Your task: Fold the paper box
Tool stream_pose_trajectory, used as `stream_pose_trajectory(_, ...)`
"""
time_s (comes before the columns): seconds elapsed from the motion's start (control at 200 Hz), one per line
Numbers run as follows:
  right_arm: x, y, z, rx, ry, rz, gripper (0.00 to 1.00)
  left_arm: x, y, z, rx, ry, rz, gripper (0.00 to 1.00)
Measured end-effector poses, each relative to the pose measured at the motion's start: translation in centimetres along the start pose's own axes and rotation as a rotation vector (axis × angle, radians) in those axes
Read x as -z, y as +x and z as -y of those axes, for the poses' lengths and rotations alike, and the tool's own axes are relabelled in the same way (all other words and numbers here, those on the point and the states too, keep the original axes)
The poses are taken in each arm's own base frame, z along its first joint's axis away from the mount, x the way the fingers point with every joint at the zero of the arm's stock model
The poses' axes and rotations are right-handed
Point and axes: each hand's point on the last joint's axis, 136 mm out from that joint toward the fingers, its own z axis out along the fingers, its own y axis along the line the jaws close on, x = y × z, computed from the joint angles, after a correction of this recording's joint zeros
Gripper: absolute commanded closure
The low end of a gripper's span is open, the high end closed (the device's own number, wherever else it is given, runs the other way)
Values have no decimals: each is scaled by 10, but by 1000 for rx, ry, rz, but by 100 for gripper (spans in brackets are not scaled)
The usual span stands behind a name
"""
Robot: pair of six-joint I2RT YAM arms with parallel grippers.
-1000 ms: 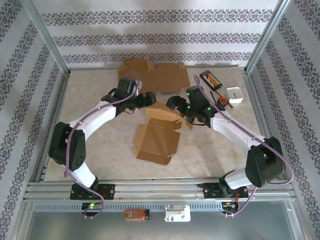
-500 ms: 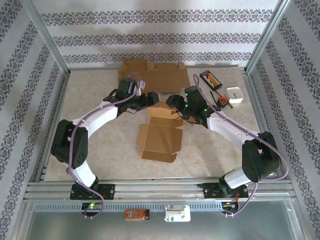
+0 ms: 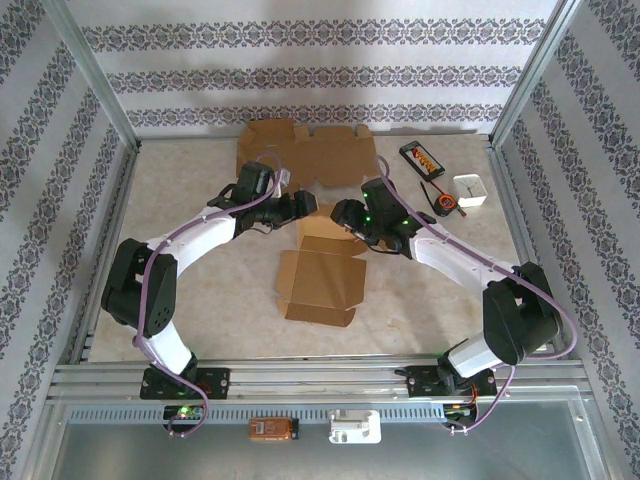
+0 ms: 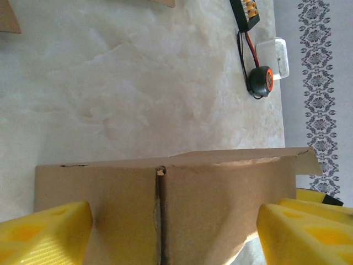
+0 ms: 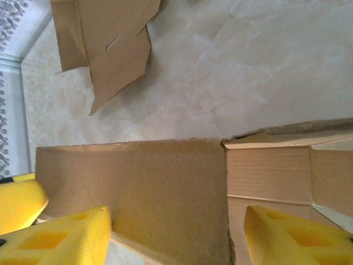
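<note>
My left end effector [image 4: 174,223] has fingers apart, and the paper box's raised far flap [image 4: 220,193] lies across between them. I can't tell if the pads really bear on it. My right end effector [image 5: 176,232] also has fingers apart, straddling a brown panel [image 5: 132,187] of the box from the other side.

The paper box [image 3: 320,285] sits mid-surface [image 3: 430,300], half open, with its near flaps spread flat. Both end effectors meet at its far edge.

Step in hand, I judge: turn that far flap over on its crease. To do it well:
- Keep both sides level and moving at the same pace, so the board bends on the score line and doesn't buckle at the slit [image 4: 160,210].
- Press lightly, so the box doesn't slide.
- Stay off the cardboard blank [image 3: 310,150] lying flat behind.
</note>
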Motion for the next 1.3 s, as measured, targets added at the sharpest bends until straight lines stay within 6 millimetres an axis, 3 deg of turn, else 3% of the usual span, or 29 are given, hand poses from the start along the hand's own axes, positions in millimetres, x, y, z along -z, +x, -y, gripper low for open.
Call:
stream_pose_trajectory(0.14, 16, 1, -1, 55, 4, 5, 22, 0, -1, -2, 0, -13, 9, 22)
stream_pose_trajectory(0.305, 69, 0, -5, 114, -58, 91, 17, 0, -1, -3, 1, -16, 10, 22)
stream_pose_trajectory(0.395, 92, 9, 7, 137, -82, 127, 14, 0, -1, -3, 2, -17, 9, 22)
stream_pose_trajectory(0.47, 96, 22, 25, 153, -79, 125, 14, 0, -1, -3, 2, -18, 8, 22)
stream_pose_trajectory(0.605, 80, 49, 65, 181, -35, 75, 17, 0, -1, -3, 3, -20, 6, 22)
stream_pose_trajectory(0.7, 68, 58, 78, 182, -17, 53, 20, 1, -1, -3, 2, -23, 2, 22)
stream_pose_trajectory(1.009, 14, 59, 87, 178, 41, -10, 28, 2, -3, 1, -1, -15, 2, 28)
stream_pose_trajectory(1.299, -14, 36, 84, 201, 84, 55, 27, 2, -1, 1, 1, -13, -5, 39)
